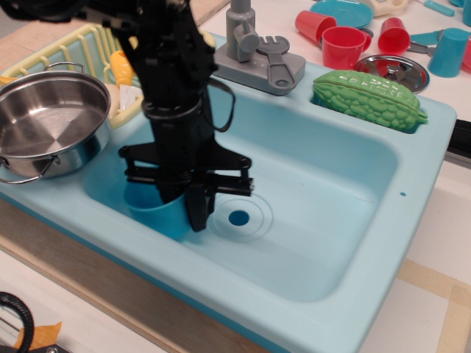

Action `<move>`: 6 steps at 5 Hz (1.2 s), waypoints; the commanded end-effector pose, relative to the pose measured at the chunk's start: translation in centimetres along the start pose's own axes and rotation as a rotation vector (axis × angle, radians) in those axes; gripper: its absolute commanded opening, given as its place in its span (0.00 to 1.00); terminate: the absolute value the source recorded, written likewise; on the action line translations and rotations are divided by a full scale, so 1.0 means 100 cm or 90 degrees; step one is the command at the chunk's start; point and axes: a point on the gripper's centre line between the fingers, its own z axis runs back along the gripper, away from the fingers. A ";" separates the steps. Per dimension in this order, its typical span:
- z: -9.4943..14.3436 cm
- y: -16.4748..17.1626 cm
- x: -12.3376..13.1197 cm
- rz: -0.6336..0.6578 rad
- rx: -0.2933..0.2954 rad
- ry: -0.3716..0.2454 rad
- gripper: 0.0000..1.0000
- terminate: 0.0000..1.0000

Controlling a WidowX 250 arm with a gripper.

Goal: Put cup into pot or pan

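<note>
Looking into the sink basin, you see these things:
Gripper [184, 209]: your black gripper reaches down into the light-blue sink [331, 243], its fingers drawn together on the wall of the cup, one finger inside and one outside on the drain side.
Cup [158, 213]: the medium-blue cup sits in the left front part of the basin, upright as far as you can tell, partly hidden behind the gripper; its handle is not visible.
Pot [48, 125]: the shiny steel pot stands on the sink's left ledge, apart from the cup, with one wire handle at its near edge and one at the far edge.
Drain [238, 218]: the dark round drain hole lies just beside the gripper's outer finger.
Drying rack [88, 48]: a yellow rack stands behind the pot.
Green vegetable [368, 95]: it lies on the sink's far right ledge.
Faucet [254, 51]: the grey faucet stands at the back rim.
Red cups [342, 40]: they stand on the table beyond the sink.
</note>
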 end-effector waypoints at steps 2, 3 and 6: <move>0.075 -0.026 -0.010 -0.047 0.078 -0.110 0.00 0.00; 0.105 -0.016 -0.020 -0.014 0.105 -0.146 0.00 0.00; 0.131 0.041 0.002 0.010 0.101 -0.142 0.00 0.00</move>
